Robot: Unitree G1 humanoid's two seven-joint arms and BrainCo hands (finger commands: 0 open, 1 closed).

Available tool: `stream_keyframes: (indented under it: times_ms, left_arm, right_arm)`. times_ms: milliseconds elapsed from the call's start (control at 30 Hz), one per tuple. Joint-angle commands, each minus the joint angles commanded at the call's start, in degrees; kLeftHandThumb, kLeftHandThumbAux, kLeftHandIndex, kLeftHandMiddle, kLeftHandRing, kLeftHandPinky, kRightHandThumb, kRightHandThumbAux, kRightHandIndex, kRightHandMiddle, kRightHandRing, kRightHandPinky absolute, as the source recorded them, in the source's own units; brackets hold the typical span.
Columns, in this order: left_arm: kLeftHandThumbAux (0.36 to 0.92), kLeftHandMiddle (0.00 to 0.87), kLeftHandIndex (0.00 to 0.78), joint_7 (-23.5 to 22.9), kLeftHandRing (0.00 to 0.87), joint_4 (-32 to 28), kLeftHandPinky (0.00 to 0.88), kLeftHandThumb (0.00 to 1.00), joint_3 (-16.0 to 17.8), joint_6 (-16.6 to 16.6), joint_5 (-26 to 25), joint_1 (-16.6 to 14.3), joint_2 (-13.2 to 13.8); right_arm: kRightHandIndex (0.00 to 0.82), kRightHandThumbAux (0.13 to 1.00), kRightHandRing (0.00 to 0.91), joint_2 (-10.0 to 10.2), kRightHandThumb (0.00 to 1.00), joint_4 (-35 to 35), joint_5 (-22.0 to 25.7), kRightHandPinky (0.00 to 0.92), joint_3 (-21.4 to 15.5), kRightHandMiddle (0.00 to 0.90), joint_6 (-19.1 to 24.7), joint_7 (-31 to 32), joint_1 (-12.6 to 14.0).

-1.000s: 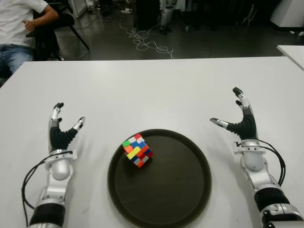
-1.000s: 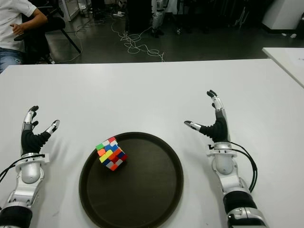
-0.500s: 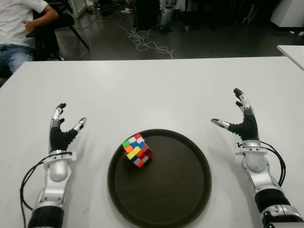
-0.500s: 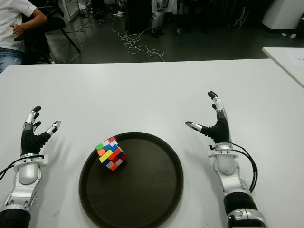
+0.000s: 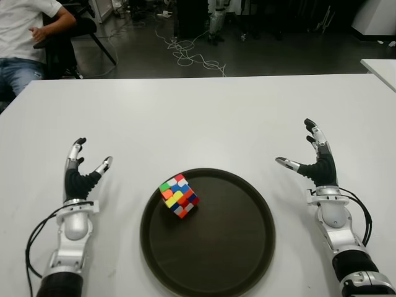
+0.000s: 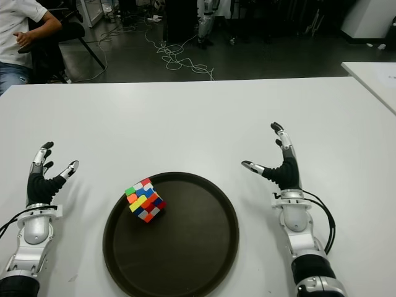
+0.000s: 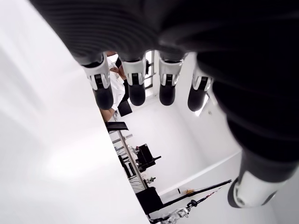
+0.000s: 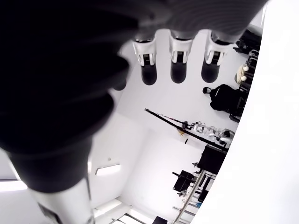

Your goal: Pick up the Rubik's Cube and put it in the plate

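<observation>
The Rubik's Cube [image 5: 179,195], showing no legible writing, sat corner-forward inside the dark plate [image 5: 235,260] near its left rim, while the left hand [image 5: 79,176] and right hand [image 5: 315,164] flanked it over the white counter [image 5: 198,117], fingers spread and empty.

White table [image 5: 204,117]; dark round plate [image 5: 235,260] on near middle, nothing else directly on it.
</observation>
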Motion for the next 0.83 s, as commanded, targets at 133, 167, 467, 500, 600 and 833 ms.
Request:
stream_keyframes:
  times_ms: [133,167,467,500,600,833]
  left_arm:
    - [0.650,0.000,0.000,-0.19,0.000,-0.18,0.054,0.000,-0.19,0.07,0.64,0.21,0.26]
    - [0.649,0.000,0.000,-0.24,0.000,-0.31,0.057,0.000,-0.27,0.10,0.83,0.31,0.31]
    - [0.662,0.000,0.000,0.31,0.000,1.56,0.055,0.000,-0.39,-0.55,2.19,-0.71,0.40]
    - [0.664,0.000,0.000,0.27,0.000,1.52,0.056,0.000,-0.29,-0.49,2.16,-0.83,0.38]
    - [0.681,0.000,0.000,0.23,0.001,1.78,0.062,0.000,-0.11,-0.50,2.03,-1.11,0.36]
    - [0.690,0.000,0.000,0.30,0.006,2.27,0.075,0.000,-0.25,-0.05,2.21,-1.66,0.24]
  right_arm:
    - [0.000,0.845,0.000,-0.08,0.000,0.25,-0.39,0.000,0.01,0.000,-0.40,-0.20,-0.09]
    - [0.000,0.842,0.000,-0.13,0.000,0.33,-0.56,0.000,0.04,0.000,-0.44,-0.28,-0.11]
    - [0.000,0.821,0.000,-0.06,0.000,1.37,-1.22,0.000,0.02,0.000,-0.75,-1.12,-0.81]
    - [0.000,0.821,0.000,-0.06,0.000,1.47,-1.22,0.000,0.02,0.000,-0.72,-1.17,-0.97]
    - [0.000,0.829,0.000,-0.03,0.000,1.81,-1.10,0.000,0.03,0.000,-0.71,-1.23,-1.26]
    - [0.000,0.826,0.000,0.17,0.000,2.92,-0.41,0.000,-0.07,0.000,-0.36,-0.75,-1.87]
